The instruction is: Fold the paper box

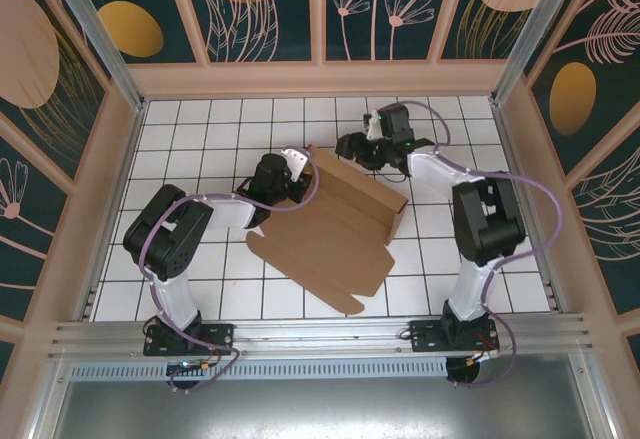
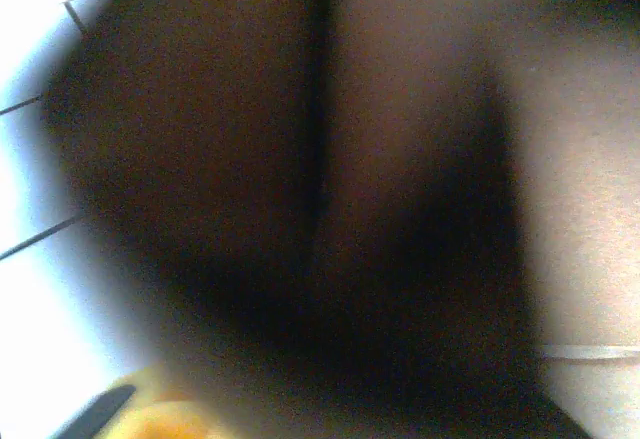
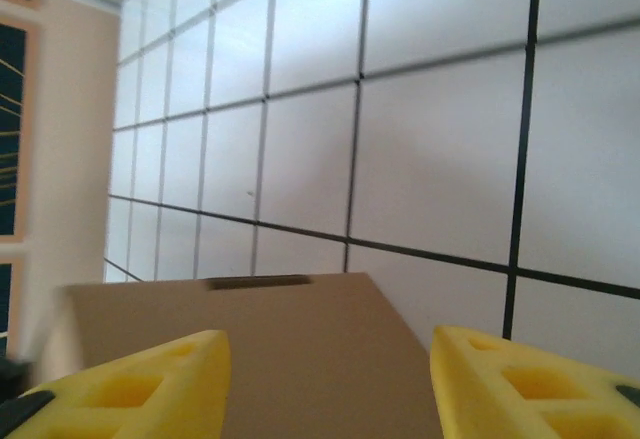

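Observation:
The paper box [image 1: 330, 234] is a brown cardboard sheet lying in the middle of the tiled table, its far panel raised into a wall. My left gripper [image 1: 292, 165] is pressed against the left end of that wall. In the left wrist view, dark blurred cardboard [image 2: 200, 139] sits right at the lens and one yellow fingertip [image 2: 150, 421] shows at the bottom, so its jaws cannot be read. My right gripper [image 1: 352, 147] is in the air just behind the wall, nearer its left end. In the right wrist view it [image 3: 328, 349] stands open, its yellow fingers [image 3: 150, 389] on either side of a slotted cardboard panel [image 3: 290, 309] without touching it.
The white gridded table [image 1: 200, 129] is fenced by tan walls [image 1: 320, 79] on three sides. A metal rail [image 1: 320, 331] carrying both arm bases runs along the near edge. Bare tiles lie to the left and right of the box.

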